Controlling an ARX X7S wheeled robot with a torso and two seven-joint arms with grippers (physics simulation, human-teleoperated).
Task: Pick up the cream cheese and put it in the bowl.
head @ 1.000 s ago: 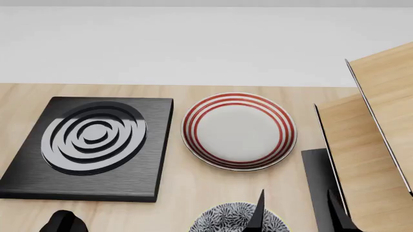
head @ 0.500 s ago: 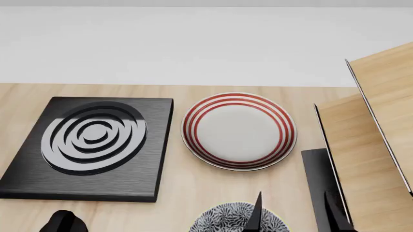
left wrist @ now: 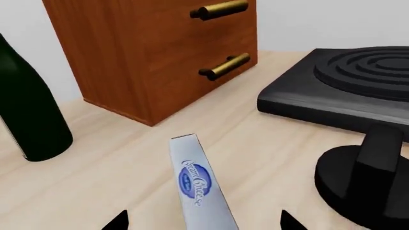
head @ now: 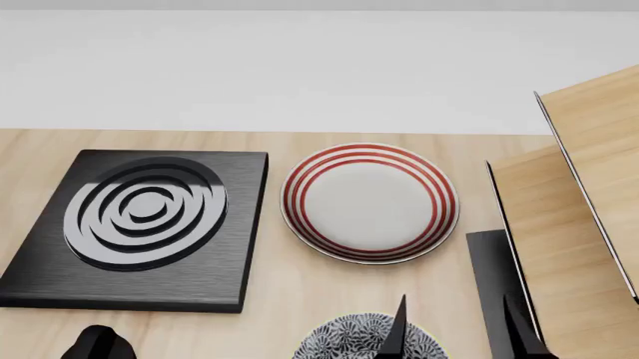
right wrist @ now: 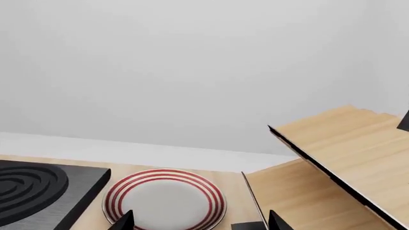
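Scanning from my left side to my right
Wine bottle (left wrist: 28, 110): dark green, upright on the worktop (left wrist: 115, 177), near the wooden drawer unit (left wrist: 156, 52) with brass handles
Cream cheese (left wrist: 199, 184): flat on the worktop, blue oval logo facing up, lying between my left fingertips but touched by neither
Left hand (left wrist: 199, 223): spread wide, only the two dark tips show in the left wrist view, one on each side of the box
Burner block (head: 140, 224): black slab with grey rings, left of the plate
Plate (head: 370, 202): white with red rings, just beyond the bowl
Bowl (head: 349, 338): black-and-white pattern, at the near edge of the head view, partly cut off
Right hand (head: 454, 333): two dark fingers apart, nothing between them, poised over the bowl's right side
Wooden panels (head: 569, 224): tilted, at the far right
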